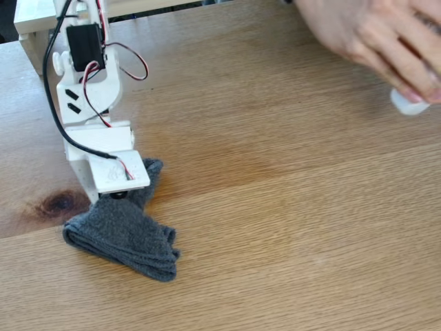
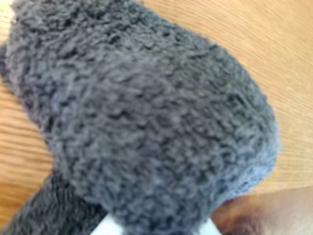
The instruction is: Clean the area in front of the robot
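My arm (image 1: 89,103) in the fixed view is made of slim white plastic plates. One black servo block (image 1: 85,45) sits between them near the top. A thick black cable (image 1: 49,96) runs down its left side, and thin red and white wires (image 1: 131,58) loop out on the right. I see two dark slanted slots (image 1: 72,101) in the white plate. The lowest part is a flat white plate (image 1: 117,172) with a faint engraved mark.
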